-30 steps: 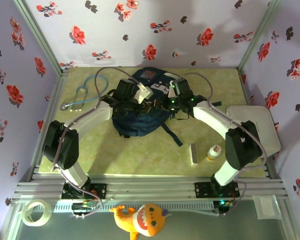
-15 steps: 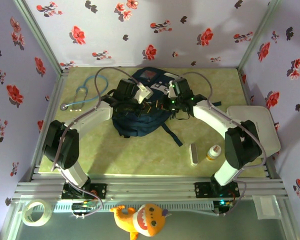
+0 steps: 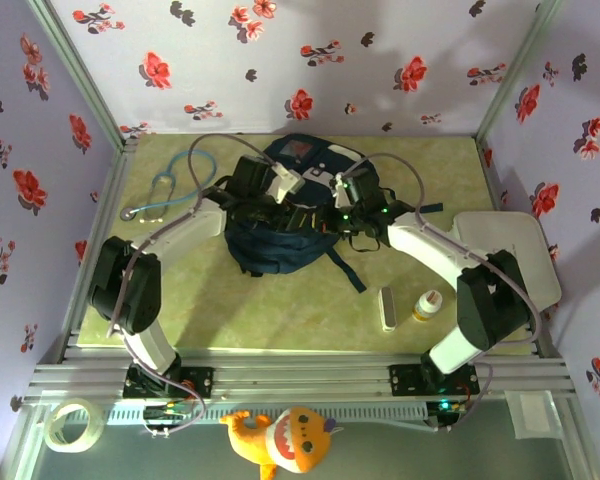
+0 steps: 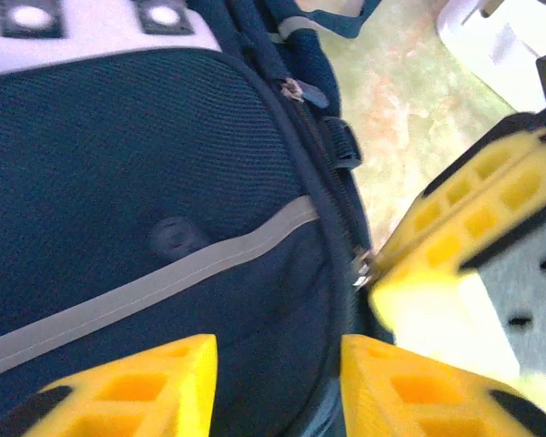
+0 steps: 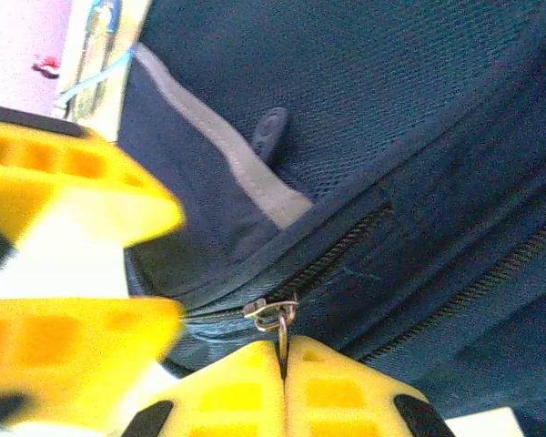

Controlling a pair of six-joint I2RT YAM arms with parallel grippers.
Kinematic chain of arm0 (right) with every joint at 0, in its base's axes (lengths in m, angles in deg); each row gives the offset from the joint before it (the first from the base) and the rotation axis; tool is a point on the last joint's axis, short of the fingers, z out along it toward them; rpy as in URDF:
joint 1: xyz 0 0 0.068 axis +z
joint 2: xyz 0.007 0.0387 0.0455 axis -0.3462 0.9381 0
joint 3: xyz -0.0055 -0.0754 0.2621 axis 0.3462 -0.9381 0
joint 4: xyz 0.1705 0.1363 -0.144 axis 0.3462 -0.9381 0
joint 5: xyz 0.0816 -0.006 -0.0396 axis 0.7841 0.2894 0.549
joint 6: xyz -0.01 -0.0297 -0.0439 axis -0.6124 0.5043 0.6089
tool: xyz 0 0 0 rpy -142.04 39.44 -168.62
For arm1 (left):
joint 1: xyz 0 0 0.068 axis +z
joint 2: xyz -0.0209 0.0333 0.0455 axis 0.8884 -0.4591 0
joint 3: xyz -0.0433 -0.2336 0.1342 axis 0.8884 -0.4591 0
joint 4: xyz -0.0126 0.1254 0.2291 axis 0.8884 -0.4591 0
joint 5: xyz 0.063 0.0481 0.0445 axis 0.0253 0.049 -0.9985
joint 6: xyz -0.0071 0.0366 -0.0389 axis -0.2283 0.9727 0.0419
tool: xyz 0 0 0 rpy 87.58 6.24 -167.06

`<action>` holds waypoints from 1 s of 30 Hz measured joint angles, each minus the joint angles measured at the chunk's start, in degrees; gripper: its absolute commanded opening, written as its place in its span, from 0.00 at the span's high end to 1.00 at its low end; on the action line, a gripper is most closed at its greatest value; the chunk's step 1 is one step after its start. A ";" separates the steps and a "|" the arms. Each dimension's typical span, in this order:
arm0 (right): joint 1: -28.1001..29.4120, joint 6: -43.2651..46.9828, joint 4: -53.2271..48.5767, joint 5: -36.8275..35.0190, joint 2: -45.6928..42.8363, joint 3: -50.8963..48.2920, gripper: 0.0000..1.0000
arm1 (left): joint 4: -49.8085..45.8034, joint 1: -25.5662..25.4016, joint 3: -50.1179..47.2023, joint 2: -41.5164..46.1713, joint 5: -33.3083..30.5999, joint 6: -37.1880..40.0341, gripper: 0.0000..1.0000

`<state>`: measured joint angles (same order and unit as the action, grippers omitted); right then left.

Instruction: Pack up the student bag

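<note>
Position of the zipper pull (image 5: 275, 314) governs the coming move: the metal tab sits on the right flank of the student bag (image 3: 280, 238), pinched flat between the closed fingers of the right gripper (image 5: 284, 353), with the zip track (image 5: 346, 250) running away from the claw diagonally across the dark fabric. The bag lies midway across the table (image 3: 280, 310), toward its far edge, long axis running from far edge to near edge, straps (image 3: 342, 268) trailing toward the near edge. Both arms reach forward and inward over it, wrists pitched down, the two claws close together above the bag; the right arm is the one on the tab. The left gripper (image 4: 278, 369) hangs released just beside it, fingers spread over the front panel and its grey stripe (image 4: 164, 282), grasping nothing. Judgement: the zip is probably to be drawn along its track, with the left claw free to pin the fabric.
</note>
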<state>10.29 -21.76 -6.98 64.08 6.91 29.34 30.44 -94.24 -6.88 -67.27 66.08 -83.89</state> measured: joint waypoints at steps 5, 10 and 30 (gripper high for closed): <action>-2.34 2.47 -1.55 -1.03 0.00 -0.31 1.00 | -1.03 6.82 -1.33 3.87 -0.74 -2.10 0.31; -3.21 5.66 -2.91 -3.43 1.11 -0.07 1.00 | -3.48 11.98 2.56 0.20 -8.35 -9.16 0.30; -5.44 11.58 -5.27 -7.65 5.03 2.93 1.00 | -20.74 14.01 32.24 -27.50 -8.76 -16.31 0.88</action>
<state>4.84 -10.17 -12.25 56.43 11.94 32.27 9.70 -80.23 25.35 -94.77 57.32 -100.20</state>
